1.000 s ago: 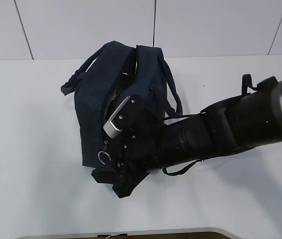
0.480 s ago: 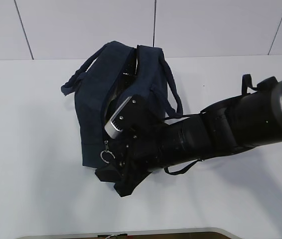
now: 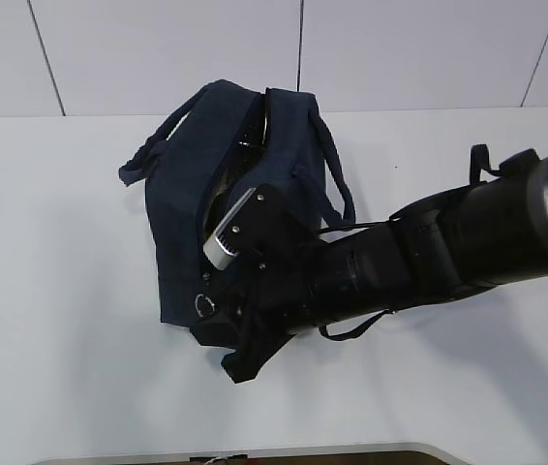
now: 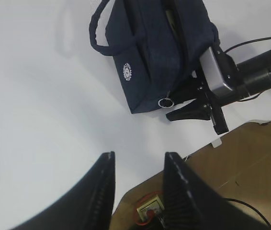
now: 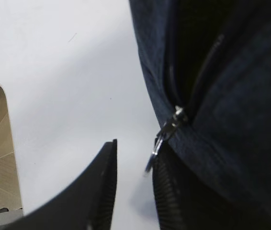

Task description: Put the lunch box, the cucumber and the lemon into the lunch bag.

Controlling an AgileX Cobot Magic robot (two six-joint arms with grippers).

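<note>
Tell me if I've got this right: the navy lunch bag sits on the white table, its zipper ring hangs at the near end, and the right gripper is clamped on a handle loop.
Not quite. The right gripper is at the zipper ring, not a handle loop; the right wrist view shows the ring between its fingers. The lunch bag does sit on the white table.

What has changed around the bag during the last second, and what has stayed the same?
The right gripper has edged forward onto the bag's near end and narrowed its jaws around the metal zipper ring. The ring sits between the fingers, but a firm hold is not yet clear. The bag, its handles and the partly open zipper have not moved. The left gripper hangs open and empty off to the side.
</note>
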